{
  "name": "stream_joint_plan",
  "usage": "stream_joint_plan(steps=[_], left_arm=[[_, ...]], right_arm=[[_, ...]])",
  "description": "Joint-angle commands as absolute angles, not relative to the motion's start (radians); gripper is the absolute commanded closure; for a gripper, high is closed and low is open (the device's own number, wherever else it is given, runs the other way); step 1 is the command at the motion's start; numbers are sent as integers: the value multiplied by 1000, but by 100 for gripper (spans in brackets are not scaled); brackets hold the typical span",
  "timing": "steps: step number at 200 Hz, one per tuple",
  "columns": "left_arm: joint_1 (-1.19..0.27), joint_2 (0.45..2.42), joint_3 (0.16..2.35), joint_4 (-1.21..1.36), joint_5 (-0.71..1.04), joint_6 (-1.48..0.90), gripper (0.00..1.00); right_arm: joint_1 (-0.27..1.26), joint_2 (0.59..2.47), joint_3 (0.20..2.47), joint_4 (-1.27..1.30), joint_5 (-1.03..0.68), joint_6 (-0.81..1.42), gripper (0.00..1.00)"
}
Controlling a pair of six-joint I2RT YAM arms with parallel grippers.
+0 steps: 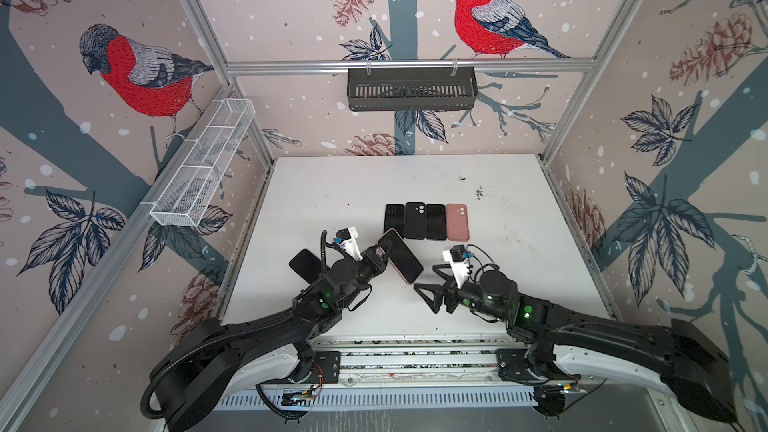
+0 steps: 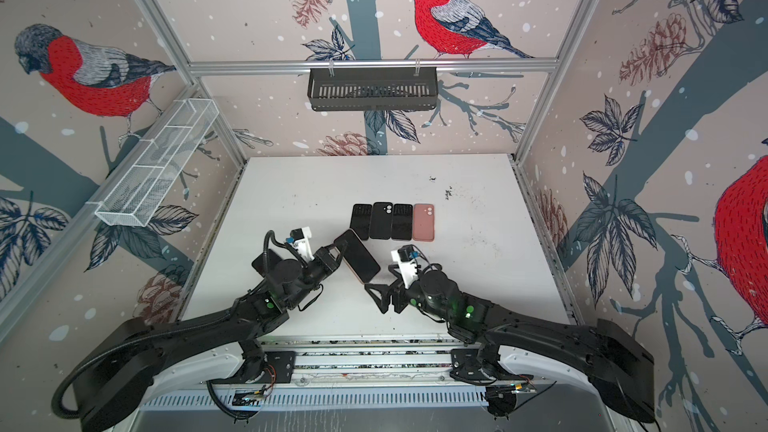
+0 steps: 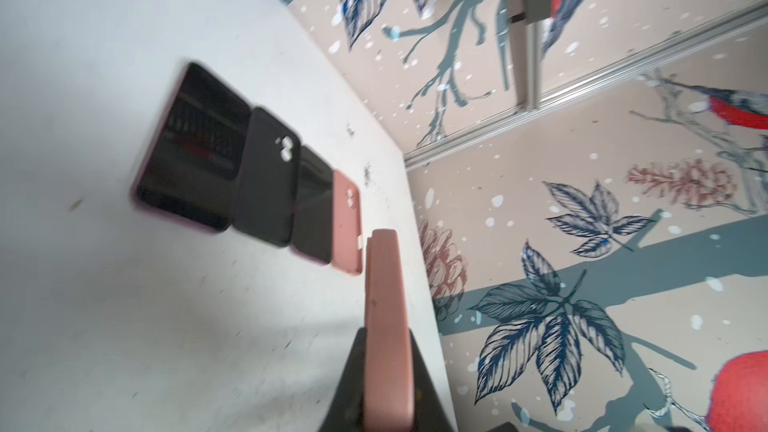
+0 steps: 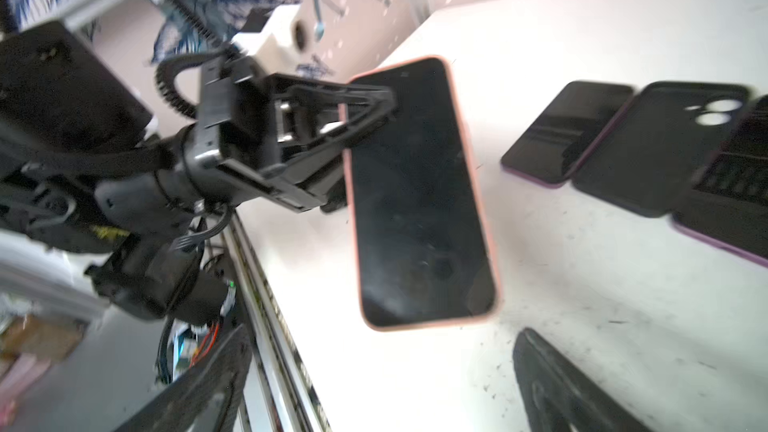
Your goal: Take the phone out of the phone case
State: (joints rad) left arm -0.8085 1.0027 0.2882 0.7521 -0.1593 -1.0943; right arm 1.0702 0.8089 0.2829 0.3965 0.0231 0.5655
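A phone (image 1: 402, 258) (image 2: 358, 257) (image 4: 417, 193) with a dark screen sits in a pink phone case (image 3: 386, 326) whose rim (image 4: 486, 201) frames the screen. My left gripper (image 1: 384, 248) (image 2: 339, 248) (image 3: 386, 371) is shut on one end of the cased phone and holds it tilted above the white table (image 1: 332, 193). Its black fingers (image 4: 365, 103) clamp the case front and back. My right gripper (image 1: 424, 278) (image 2: 378, 278) (image 4: 374, 388) stands open just beside the phone's lower free end, with nothing between its fingers.
A row lies behind on the table: a dark phone (image 1: 394, 220), a black case (image 1: 414, 221), another dark phone (image 1: 435, 222) and a pink case (image 1: 457, 222). A black slab (image 1: 304, 265) lies under the left arm. Baskets (image 1: 411, 89) (image 1: 203, 164) hang on the walls.
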Motion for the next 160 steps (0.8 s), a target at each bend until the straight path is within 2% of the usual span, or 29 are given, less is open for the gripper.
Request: stream_joint_plan(steps=[1,23,53,72,98,160], left_arm=[[-805,930,336,792,-163,-980,100],[-805,913,378,854,-112,-972,100],[-805,964,392,1014,-37,-1023,100],[-805,1005,397,1108,5,-1056,100],[-805,1037,407,1158,31,-1078,100],[-805,1055,393,1207,51,-1100,100]], right_arm=[[1057,668,229,465,62,658,0],[1016,569,182,551,-34,694,1],[917,553,144,691,-215,772,1],[873,586,122,794,-303,808,0],[867,643,112,888,-340,818,2],[882,834,155,1047,-442,841,12]])
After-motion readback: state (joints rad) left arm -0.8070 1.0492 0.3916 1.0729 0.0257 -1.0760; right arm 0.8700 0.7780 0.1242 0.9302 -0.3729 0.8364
